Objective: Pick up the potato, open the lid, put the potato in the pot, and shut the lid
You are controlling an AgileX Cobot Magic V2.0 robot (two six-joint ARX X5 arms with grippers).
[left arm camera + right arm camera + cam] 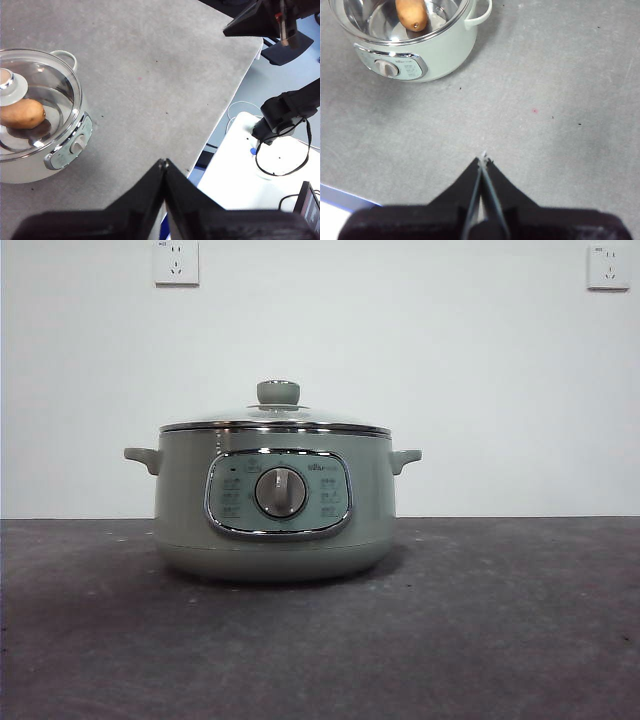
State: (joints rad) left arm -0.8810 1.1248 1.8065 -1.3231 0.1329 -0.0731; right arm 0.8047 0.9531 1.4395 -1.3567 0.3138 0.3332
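Inside the pot (275, 530) lies the potato (22, 114), lid (277, 420) on; task looks finished. Both pincers, left pincer (163, 163) and right pincer (483, 160), pressed together, empty, at 6 o'clock of the pot; no move left.

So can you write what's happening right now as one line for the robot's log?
potato: inside pot | lid: on pot | left gripper: shut, away from pot | right gripper: shut, away from pot

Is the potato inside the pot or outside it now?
Inside. Both wrist views show the potato lying on the pot's bottom, and the glass lid sits closed on the rim.
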